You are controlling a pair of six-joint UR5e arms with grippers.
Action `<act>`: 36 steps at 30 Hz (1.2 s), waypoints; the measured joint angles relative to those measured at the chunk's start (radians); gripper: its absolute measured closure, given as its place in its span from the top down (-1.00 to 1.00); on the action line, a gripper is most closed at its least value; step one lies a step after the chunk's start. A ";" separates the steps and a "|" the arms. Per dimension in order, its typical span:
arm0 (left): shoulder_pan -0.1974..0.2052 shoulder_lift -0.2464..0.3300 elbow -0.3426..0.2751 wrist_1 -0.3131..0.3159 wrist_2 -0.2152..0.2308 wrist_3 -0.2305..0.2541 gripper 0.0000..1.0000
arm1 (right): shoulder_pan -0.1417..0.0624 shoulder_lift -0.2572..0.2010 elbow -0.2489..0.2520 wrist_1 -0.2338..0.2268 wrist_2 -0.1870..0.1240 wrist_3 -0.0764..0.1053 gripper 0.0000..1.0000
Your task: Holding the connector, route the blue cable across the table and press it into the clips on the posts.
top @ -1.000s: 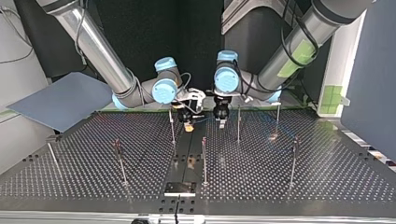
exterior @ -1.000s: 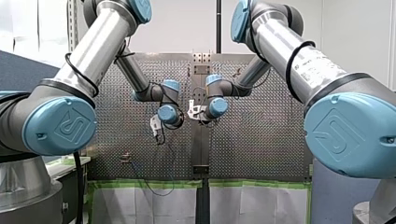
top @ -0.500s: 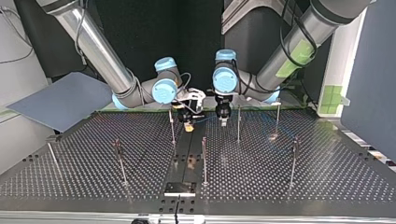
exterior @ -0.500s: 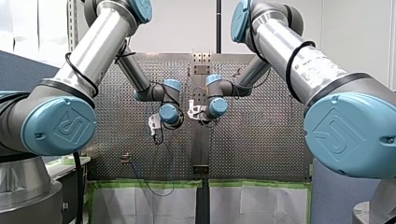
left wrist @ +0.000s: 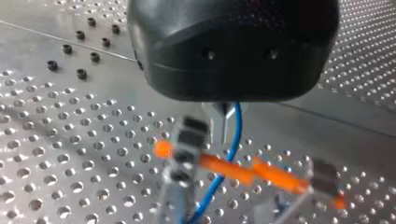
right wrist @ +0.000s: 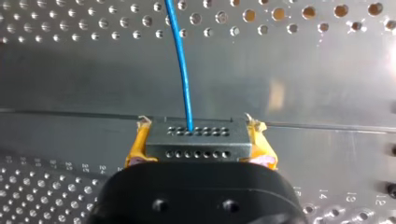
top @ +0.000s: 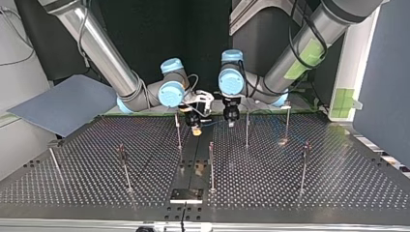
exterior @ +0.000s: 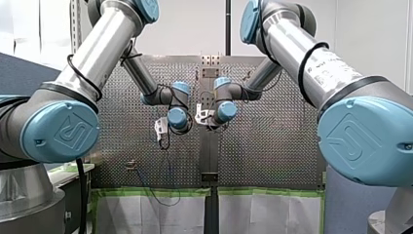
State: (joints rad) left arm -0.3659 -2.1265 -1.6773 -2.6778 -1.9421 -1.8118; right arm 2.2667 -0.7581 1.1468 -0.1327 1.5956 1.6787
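In the right wrist view my right gripper [right wrist: 195,136] has yellow pads and is shut on a grey connector [right wrist: 195,140]. The blue cable [right wrist: 180,60] leaves that connector and runs ahead over the plate. In the left wrist view my left gripper [left wrist: 220,127] has thin metal fingers closed together on the blue cable [left wrist: 232,140], which drops past a blurred clip post [left wrist: 183,154] crossed by an orange bar [left wrist: 243,170]. In the top view my right gripper [top: 196,128] and my left gripper [top: 231,123] hang close together at the table's back middle, with the cable [top: 212,124] between them.
Several thin clip posts stand on the perforated table [top: 338,183]: one beside my right gripper [top: 178,131], one beside my left [top: 247,128], one nearer the camera in the middle [top: 211,165]. A blue-grey board [top: 63,104] leans at the top view's left. Slack cable [exterior: 160,192] hangs over the table edge.
My left gripper has shut on the blue cable, and it has drawn slightly towards my right gripper. My right gripper has stayed put with the connector.
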 joint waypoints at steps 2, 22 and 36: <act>-0.004 0.012 -0.001 -0.020 -0.013 0.000 -1.00 | 0.000 -0.014 0.000 0.008 0.000 0.001 -1.00; -0.022 0.216 -0.051 -0.117 -0.016 -0.021 -1.00 | -0.009 -0.218 0.063 0.117 -0.001 0.003 -1.00; -0.036 0.368 -0.051 -0.147 0.019 -0.006 -1.00 | -0.017 -0.363 0.118 0.142 -0.008 0.020 -1.00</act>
State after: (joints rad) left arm -0.4024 -1.7581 -1.7283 -2.8247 -1.9229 -1.8175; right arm 2.2499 -1.1209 1.2645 0.0089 1.5881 1.6992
